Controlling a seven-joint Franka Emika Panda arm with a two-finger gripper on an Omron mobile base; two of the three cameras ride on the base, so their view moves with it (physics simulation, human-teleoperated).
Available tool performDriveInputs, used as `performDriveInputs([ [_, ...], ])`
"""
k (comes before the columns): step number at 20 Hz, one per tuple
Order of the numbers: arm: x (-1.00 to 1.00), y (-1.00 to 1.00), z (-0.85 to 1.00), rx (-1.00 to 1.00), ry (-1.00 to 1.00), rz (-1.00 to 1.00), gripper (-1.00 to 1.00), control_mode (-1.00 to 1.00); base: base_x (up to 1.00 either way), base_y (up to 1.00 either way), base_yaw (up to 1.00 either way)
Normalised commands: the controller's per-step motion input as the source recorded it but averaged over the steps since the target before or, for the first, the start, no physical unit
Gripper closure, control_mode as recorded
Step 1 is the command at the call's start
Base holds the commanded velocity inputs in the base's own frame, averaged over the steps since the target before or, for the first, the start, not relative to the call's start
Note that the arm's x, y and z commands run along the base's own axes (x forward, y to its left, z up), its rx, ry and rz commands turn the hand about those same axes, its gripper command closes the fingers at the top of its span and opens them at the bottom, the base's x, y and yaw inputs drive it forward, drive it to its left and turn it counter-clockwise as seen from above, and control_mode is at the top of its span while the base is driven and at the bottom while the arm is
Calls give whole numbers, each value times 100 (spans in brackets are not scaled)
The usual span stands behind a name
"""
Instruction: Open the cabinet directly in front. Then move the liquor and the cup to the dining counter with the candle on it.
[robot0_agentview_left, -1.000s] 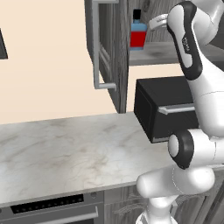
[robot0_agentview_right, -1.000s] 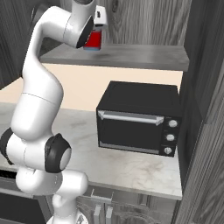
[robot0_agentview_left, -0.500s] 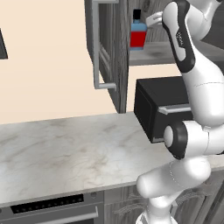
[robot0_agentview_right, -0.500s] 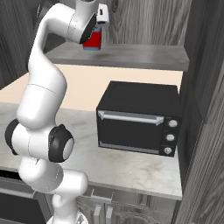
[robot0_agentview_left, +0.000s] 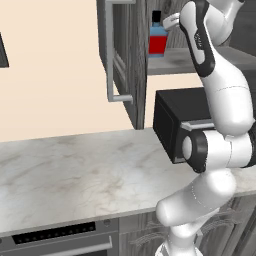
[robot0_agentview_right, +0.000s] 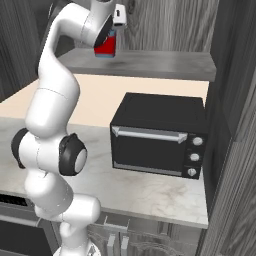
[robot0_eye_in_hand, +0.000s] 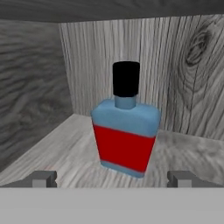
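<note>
Dark grey wood-grain cabinet, left base view: door swung open; liquor upright on the shelf, arm reaching in beside it. Black microwave on the marble tabletop below.

Right base view: gripper at the bottle, which is partly hidden behind the hand.

Hand view: liquor centred, standing clear of the back wall; jaws released wide, fingertips either side, short of the glass. Advised: advance level until the red label sits between the pads, then close squarely across the flat faces, avoiding the neck.
</note>
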Motion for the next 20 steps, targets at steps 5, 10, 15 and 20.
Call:
performDriveInputs([
  [5, 25, 7, 0, 0, 0, 0, -100, -100, 0, 0, 0],
  [10, 28, 14, 0, 0, 0, 1, -100, -100, 0, 0, 0],
  [15, 31, 12, 0, 0, 0, 2, -100, -100, 0, 0, 0],
  [20, 33, 2, 0, 0, 0, 3, -100, -100, 0, 0, 0],
])
